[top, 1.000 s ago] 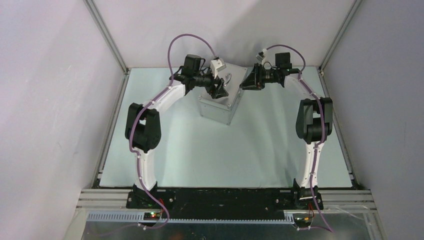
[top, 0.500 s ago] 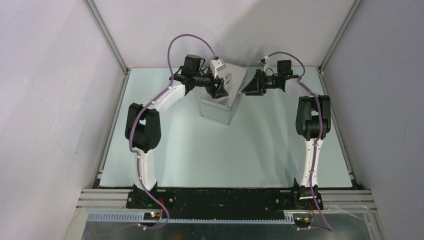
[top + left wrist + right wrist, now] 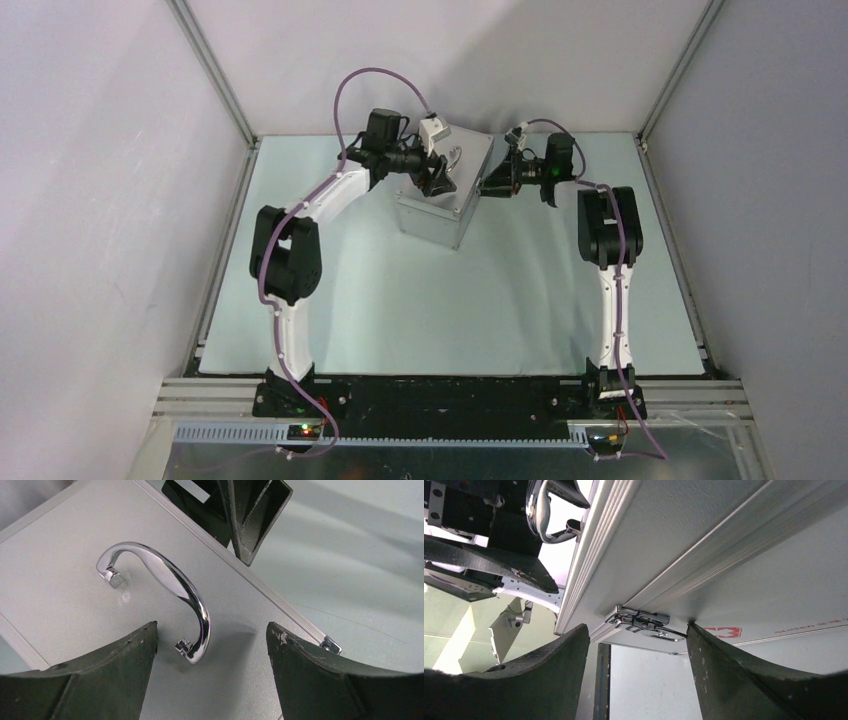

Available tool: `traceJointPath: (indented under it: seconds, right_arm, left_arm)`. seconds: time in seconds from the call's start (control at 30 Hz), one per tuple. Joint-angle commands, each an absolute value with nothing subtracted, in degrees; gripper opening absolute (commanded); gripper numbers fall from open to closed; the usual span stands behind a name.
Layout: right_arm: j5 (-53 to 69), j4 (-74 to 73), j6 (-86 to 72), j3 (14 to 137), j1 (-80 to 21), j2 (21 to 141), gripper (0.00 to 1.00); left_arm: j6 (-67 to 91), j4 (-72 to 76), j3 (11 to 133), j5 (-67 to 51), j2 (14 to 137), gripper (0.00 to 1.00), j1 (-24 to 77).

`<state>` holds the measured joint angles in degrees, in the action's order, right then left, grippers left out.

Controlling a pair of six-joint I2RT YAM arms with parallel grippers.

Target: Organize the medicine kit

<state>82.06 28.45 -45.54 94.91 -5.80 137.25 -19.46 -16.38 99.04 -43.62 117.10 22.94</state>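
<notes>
The medicine kit (image 3: 436, 214), a silver aluminium case, stands at the back of the table with its lid down. Above the lid (image 3: 60, 590) my left gripper (image 3: 211, 630) hovers open, one end of the curved chrome handle (image 3: 170, 577) lying between its fingers without touching them. My left gripper (image 3: 437, 180) is over the lid's left part in the top view. At the case's right side my right gripper (image 3: 497, 180) is open. Its fingers straddle a metal latch (image 3: 644, 622) close to the side wall, by a small red mark (image 3: 724, 631).
Pale walls and metal frame posts (image 3: 215, 75) close in the table's back and sides. The arm bases (image 3: 300, 395) sit on the black rail at the near edge. The right gripper's fingers (image 3: 250, 515) show past the lid's edge in the left wrist view.
My right gripper has opened wider and shifted nearer along the case's right side, its elbow swinging left. The left arm and the case have stayed put.
</notes>
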Motion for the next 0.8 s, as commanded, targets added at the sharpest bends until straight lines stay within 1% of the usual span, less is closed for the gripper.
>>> traceJointPath:
  seconds: [0.0,0.3,0.43,0.77]
  right_arm:
    - [89.54,50.92,-60.99,94.50,-7.46,135.45,0.72]
    - [90.24,47.81,-59.01,91.15,-6.43,131.57,0.56]
    - [90.55,46.97,-58.76,90.97,-6.31,131.20,0.54]
    - [90.11,45.48,-57.74,92.06,-7.29,131.91,0.55]
  left_arm:
    - [-16.63,-28.94,95.88,-39.84,121.72,0.84,22.51]
    - [-17.06,-28.86,95.81,-40.60,121.95,0.84,22.50]
    - [-17.29,-28.70,95.87,-40.96,122.03,0.84,22.52]
    - [-17.40,-28.62,95.53,-40.66,121.82,0.84,22.57]
